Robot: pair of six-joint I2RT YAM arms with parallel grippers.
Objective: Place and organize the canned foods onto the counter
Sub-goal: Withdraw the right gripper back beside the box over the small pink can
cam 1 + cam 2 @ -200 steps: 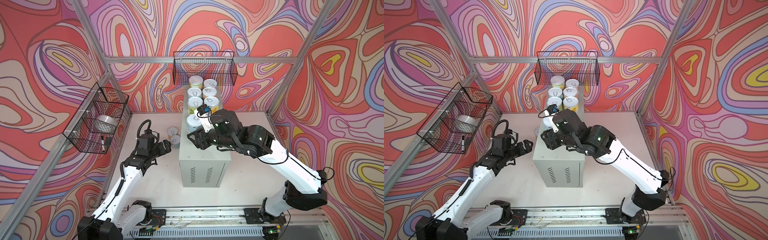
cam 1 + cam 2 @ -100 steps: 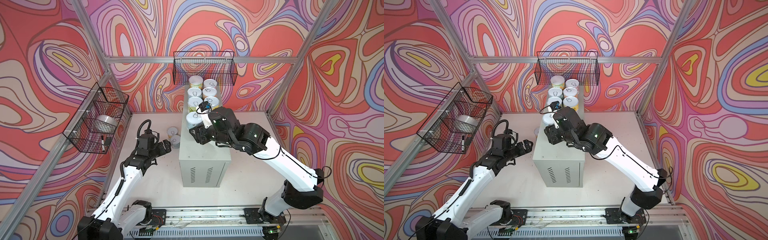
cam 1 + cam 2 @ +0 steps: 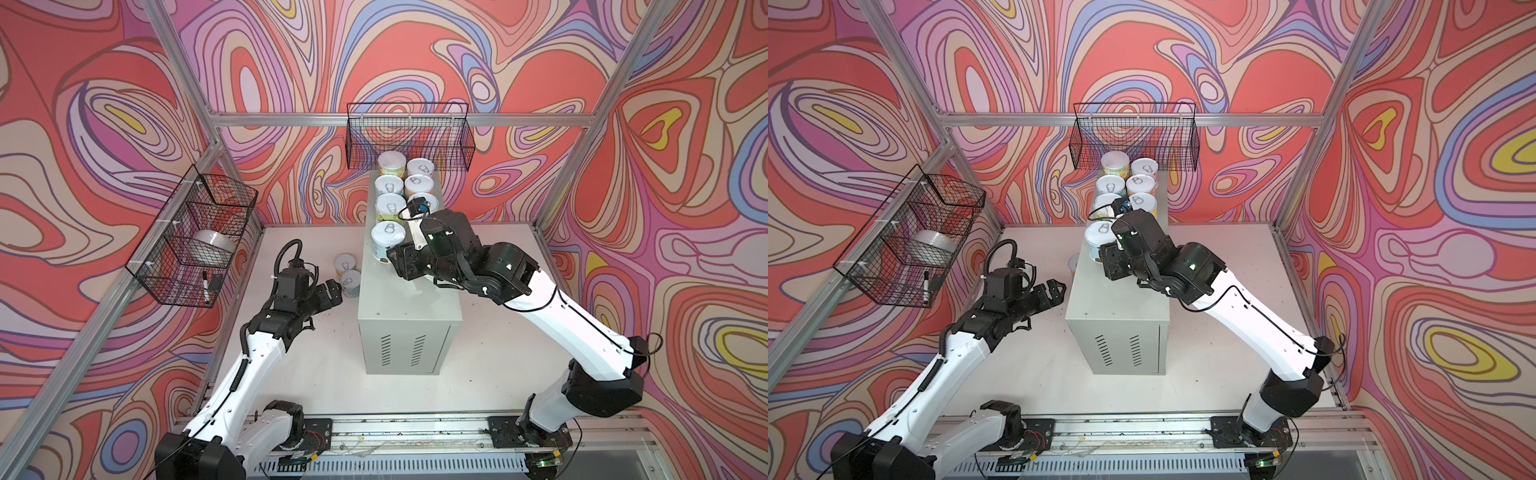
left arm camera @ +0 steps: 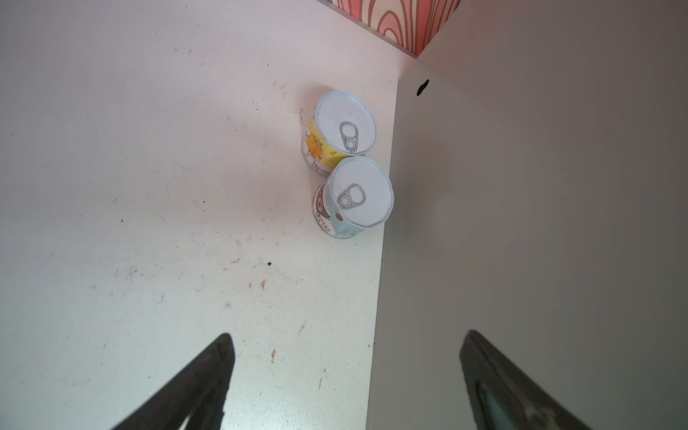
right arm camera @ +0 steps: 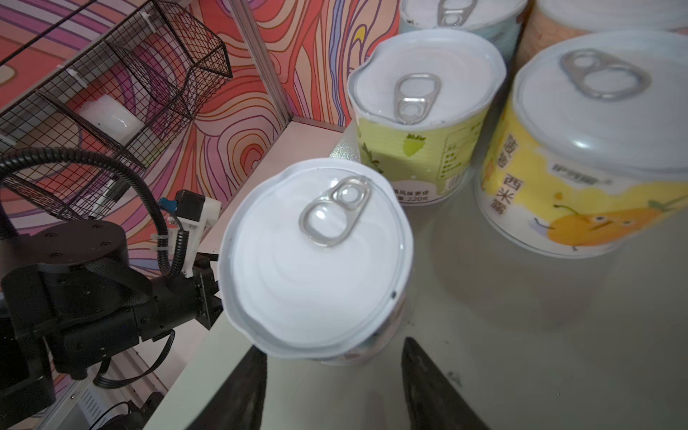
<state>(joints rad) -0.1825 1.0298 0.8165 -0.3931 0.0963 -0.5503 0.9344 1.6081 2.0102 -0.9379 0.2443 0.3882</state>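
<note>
Right wrist view: placing step, likely. Free of right gripper (image 5: pixel 333 346), pale-blue can (image 5: pixel 316 260) upright at counter (image 5: pixel 521 335) edge, just before green can (image 5: pixel 420 123). Next: retreat without nudging. Wide-open, empty left gripper (image 4: pixel 348 335) near two loose cans (image 4: pixel 359 193) on tabletop (image 4: pixel 149 186).

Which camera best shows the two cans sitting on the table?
Left wrist view: the yellow can and pale blue can show lids and labels beside the counter. Top left view shows them tiny, top right view partly hidden behind it; right wrist view misses them.
</note>
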